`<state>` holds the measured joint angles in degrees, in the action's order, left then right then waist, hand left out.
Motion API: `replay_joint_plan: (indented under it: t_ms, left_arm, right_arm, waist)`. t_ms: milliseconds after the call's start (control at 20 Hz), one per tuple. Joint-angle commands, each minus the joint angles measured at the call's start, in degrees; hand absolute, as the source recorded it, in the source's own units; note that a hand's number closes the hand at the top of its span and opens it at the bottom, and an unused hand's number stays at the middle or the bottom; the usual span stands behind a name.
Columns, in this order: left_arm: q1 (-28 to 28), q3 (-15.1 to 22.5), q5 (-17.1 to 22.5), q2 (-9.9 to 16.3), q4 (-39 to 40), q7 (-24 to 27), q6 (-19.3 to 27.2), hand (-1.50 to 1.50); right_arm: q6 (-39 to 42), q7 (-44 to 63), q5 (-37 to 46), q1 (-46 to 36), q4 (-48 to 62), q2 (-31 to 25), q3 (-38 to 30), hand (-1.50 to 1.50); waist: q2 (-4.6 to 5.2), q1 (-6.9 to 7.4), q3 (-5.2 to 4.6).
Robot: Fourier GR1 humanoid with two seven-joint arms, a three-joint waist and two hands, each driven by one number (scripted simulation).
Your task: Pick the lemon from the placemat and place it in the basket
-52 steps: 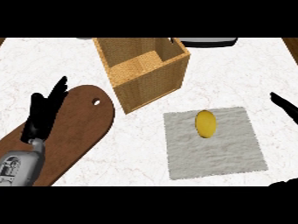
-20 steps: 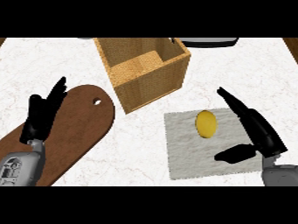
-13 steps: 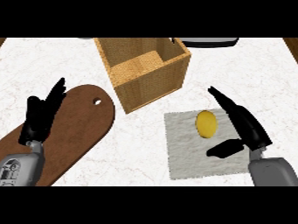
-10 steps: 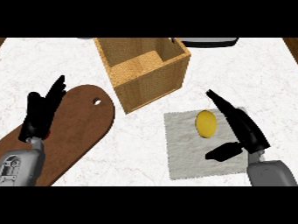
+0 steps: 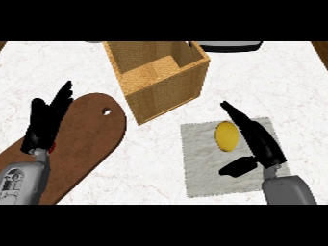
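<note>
The lemon (long axis near-far) lies just left of the open, empty right robot hand; left robot hand rests open, far off.

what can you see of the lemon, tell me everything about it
The lemon is a small, smooth, plain yellow oval, lying lengthwise up the view on the upper middle of the grey placemat. It looks whole and unmarked. The right hand is open right beside it on its right side, fingers straight along it and thumb out below it; whether the fingers touch it cannot be told. It is not lifted. The basket stands apart, up and to the left.
</note>
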<state>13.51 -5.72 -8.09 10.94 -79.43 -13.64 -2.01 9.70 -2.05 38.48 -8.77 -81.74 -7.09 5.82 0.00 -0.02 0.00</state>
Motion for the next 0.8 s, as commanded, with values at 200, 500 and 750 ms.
replay_joint_plan:
  t_ms: [200,500,750]
  left_arm:
    - [-0.7,0.0,-0.8,-0.4,0.6,1.7,0.1,0.0]
    - [-2.0,1.7,-2.0,-2.8,0.4,1.5,1.1,0.0]
    - [-1.5,2.3,-1.2,-1.9,-1.3,0.9,-1.0,0.0]
  right_arm:
    - [-4.6,-6.1,5.9,-2.8,5.2,-2.0,0.8,1.5]
    - [-11.2,-9.5,11.2,-3.6,9.5,-1.3,1.9,1.5]
    - [-7.3,11.6,25.1,-11.2,6.3,6.8,17.4,1.5]
  waist:
    - [0.01,0.14,0.01]
    - [0.05,0.11,0.01]
    - [-0.04,3.09,-0.32]
